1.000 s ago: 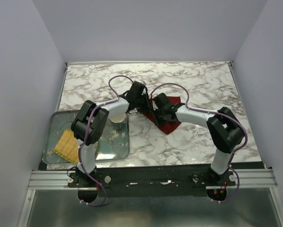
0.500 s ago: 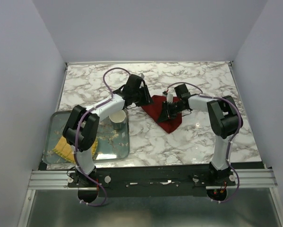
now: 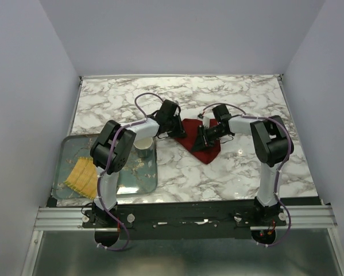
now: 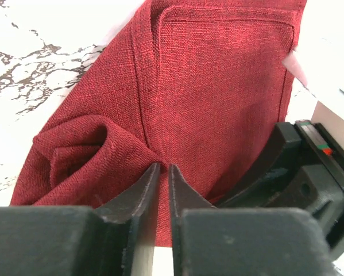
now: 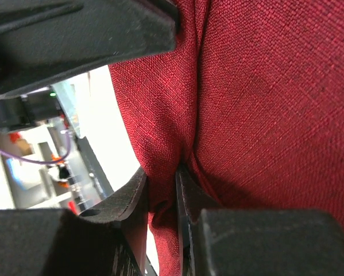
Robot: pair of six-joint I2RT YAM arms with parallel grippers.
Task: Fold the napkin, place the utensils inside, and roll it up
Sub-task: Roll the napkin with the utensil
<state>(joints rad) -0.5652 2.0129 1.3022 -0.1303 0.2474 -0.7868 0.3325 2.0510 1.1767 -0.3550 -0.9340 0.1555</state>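
The dark red napkin lies bunched on the marble table between both arms. My left gripper is at its left corner. In the left wrist view its jaws stand nearly together, with a raised fold of the napkin just to their left. My right gripper sits over the cloth's middle. In the right wrist view that gripper is shut on a thick pleat of napkin, which fills the gap between its fingers. The utensils are out of view.
At the left, a metal tray holds a yellow woven mat and a pale cup near its far right corner. The left arm's forearm passes just above the cup. White walls enclose the table.
The left gripper closed its jaws further at the napkin's left corner. The right gripper kept its pinch, and the cloth shifted slightly.
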